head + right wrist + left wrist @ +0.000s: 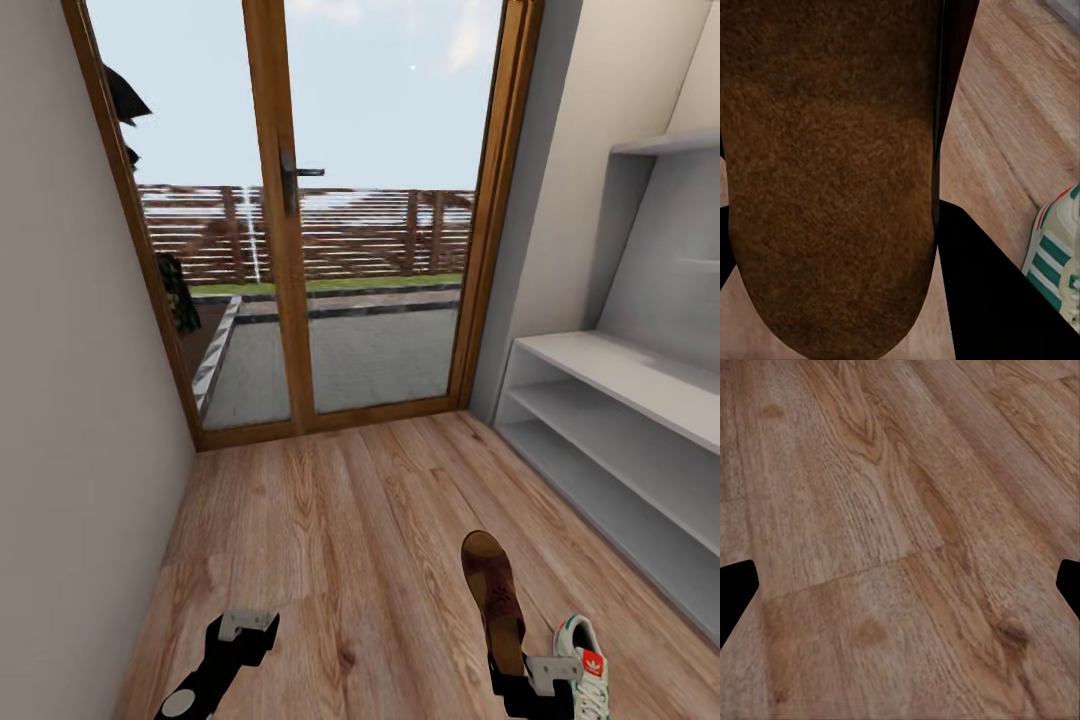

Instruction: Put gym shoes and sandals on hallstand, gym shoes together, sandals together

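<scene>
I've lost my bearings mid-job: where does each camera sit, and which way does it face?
Head: up high, facing the glass door; both hands, left hand, right hand, show low.
Left wrist: looks onto bare floor.
Right wrist: close over a sandal.
Shared by head and right wrist: sandal, gym shoe.

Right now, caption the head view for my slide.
Right hand at a brown sandal beside a gym shoe, facing the empty hallstand.

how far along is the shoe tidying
Nothing looks placed yet: the visible hallstand shelves are bare. In hand: the right hand appears to grip one sandal. Still left: a gym shoe lies on the corridor floor beside it. The left hand is open.
</scene>
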You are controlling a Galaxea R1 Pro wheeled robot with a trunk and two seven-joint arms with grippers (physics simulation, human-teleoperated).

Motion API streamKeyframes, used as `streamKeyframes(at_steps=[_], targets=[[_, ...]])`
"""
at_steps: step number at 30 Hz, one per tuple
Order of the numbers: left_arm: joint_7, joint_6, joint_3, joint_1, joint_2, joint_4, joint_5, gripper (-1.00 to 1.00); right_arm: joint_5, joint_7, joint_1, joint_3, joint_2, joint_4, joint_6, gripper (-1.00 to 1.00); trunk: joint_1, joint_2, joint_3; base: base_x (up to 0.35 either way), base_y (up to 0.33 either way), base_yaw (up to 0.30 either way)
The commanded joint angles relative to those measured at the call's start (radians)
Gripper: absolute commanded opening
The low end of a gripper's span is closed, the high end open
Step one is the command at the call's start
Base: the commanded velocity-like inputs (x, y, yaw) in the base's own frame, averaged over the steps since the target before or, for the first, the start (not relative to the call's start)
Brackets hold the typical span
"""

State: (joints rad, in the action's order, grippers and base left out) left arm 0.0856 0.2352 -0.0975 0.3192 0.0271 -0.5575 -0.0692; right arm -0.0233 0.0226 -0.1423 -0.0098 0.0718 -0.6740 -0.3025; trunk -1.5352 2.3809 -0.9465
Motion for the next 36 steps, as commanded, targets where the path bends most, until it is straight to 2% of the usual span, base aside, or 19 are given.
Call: streamKeyframes(at_steps=[1,10,17,30,36], targets=[[0.001,0.004,-0.005,0.0,0.001,0.004,-0.008,1.0,-0.006,0.002,0.0,0.001,0.0,0.001,-0.003,-1.0,0.004,-0.007,0.002,0.0,0.0,0.0],[-0.001,0.006,-0.002,-0.01,0.002,0.022,-0.01,1.0,-0.005,0.002,0.0,0.002,0.0,0.002,-0.003,-1.0,0.039,-0.07,0.031,0.0,0.0,0.0],[-0.038,0.008,0.023,-0.03,0.005,0.028,-0.011,1.0,-0.004,0.001,0.0,0.002,0.0,0.003,-0.003,-1.0,0.065,-0.119,0.052,0.0,0.0,0.0],[-0.049,0.012,0.027,-0.035,0.005,0.042,-0.011,1.0,-0.004,0.002,0.0,0.003,-0.001,0.004,-0.003,-1.0,0.115,-0.21,0.093,0.0,0.0,0.0],[-0.049,0.04,0.027,-0.035,0.005,0.055,-0.011,1.0,-0.004,0.003,0.0,0.002,-0.001,0.005,-0.003,-1.0,0.138,-0.252,0.112,0.0,0.0,0.0]])
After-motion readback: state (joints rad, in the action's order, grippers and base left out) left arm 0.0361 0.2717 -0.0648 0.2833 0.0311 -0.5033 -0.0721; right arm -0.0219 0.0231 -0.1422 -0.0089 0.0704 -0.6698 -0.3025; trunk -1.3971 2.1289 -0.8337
